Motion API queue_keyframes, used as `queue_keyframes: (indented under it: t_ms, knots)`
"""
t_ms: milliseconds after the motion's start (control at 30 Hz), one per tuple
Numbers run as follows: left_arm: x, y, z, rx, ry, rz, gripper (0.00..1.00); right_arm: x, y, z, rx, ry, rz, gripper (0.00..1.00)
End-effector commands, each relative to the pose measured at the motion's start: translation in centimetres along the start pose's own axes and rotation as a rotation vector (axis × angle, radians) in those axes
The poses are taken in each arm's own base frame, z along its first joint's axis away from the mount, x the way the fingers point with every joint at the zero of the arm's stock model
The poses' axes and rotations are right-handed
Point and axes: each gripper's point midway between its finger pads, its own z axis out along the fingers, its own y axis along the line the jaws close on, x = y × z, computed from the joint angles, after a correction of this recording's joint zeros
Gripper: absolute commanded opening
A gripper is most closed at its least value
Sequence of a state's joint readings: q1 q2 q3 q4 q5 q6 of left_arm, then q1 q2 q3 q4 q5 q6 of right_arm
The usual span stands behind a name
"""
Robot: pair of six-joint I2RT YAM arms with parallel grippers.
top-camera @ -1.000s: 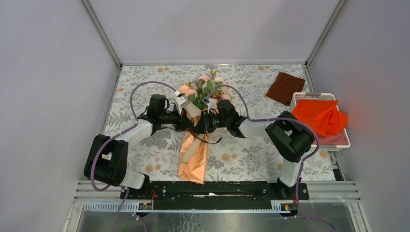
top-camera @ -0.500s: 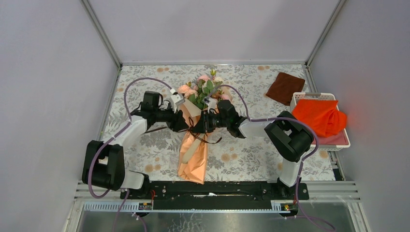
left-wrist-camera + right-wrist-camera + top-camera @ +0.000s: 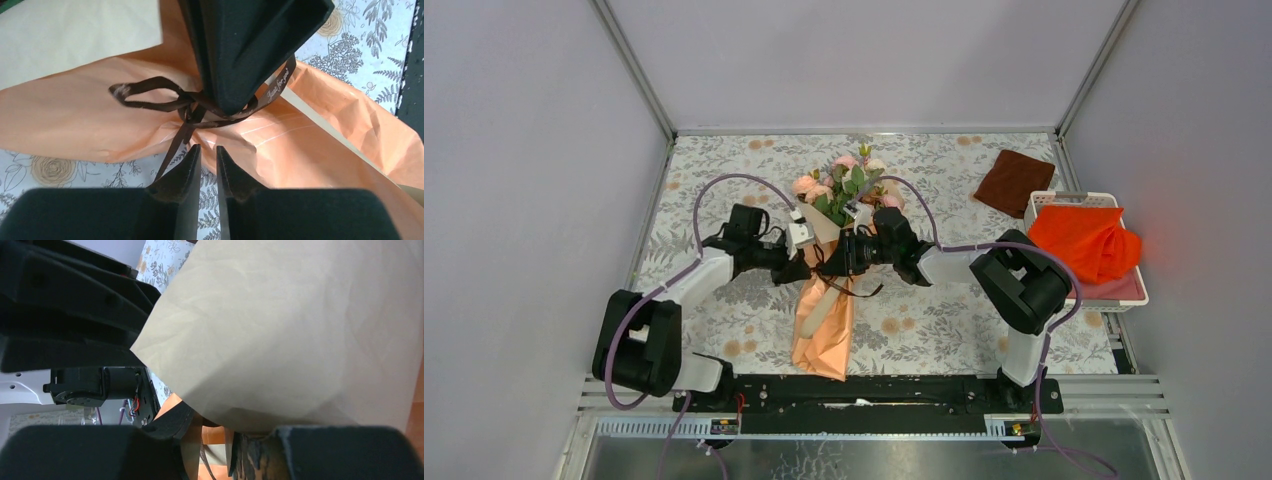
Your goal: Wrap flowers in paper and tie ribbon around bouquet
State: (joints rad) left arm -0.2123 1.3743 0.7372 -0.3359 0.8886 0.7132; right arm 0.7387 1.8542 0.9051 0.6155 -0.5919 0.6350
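Note:
The bouquet lies mid-table: pink flowers (image 3: 844, 185) at the far end, peach-orange paper (image 3: 824, 335) tapering toward me. The thin brown ribbon (image 3: 150, 92) is knotted round the paper's neck, with a loop to the left and a tail trailing down. My left gripper (image 3: 802, 268) (image 3: 206, 150) is just short of the knot. Its jaws are barely apart and nothing is between them; the tail passes outside its left finger. My right gripper (image 3: 836, 255) (image 3: 230, 106) (image 3: 210, 440) has its tip on the knot from the other side, jaws close together, a ribbon strand and paper between them.
A dark brown cloth (image 3: 1014, 180) lies at the back right. A white basket (image 3: 1064, 196) holding a bright orange cloth (image 3: 1084, 240) stands at the right edge. Purple cables arch over both arms. Frame walls close in the back and both sides.
My left gripper let go, moved slightly to the left, then came back to the bouquet's neck with its jaws nearly closed. The right arm and the bouquet stayed put.

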Motion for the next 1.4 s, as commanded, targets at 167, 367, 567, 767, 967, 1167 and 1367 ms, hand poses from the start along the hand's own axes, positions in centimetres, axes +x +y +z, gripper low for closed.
queue_keyframes:
  t_ms: [167,367,567,767,967,1167,1367]
  knots:
    - [-1.4,1.7,2.3,-0.042,-0.019,0.111,0.24,-1.2,0.5,0.2,-0.029,-0.032,-0.021,0.28]
    - [-1.5,2.0,2.6,-0.046,-0.008,0.095,0.24,-1.1,0.9,0.3,-0.053,-0.022,-0.017,0.28]
    - [-2.7,1.7,2.7,-0.021,-0.043,0.073,0.25,-1.1,0.9,0.4,-0.059,-0.015,-0.013,0.28]
    - [-2.8,1.7,3.1,-0.019,-0.039,0.066,0.26,-1.1,1.2,0.3,-0.065,-0.015,-0.017,0.24]
    - [-2.8,1.4,3.1,-0.009,-0.037,0.059,0.26,-1.2,1.2,0.3,-0.065,-0.022,-0.015,0.06]
    - [-3.2,1.6,2.7,-0.008,-0.037,0.036,0.25,-1.2,0.8,-0.2,-0.031,-0.028,-0.022,0.00]
    - [-5.3,4.1,0.9,-0.081,-0.097,-0.054,0.38,-1.6,0.7,-0.7,0.006,-0.042,-0.061,0.00]
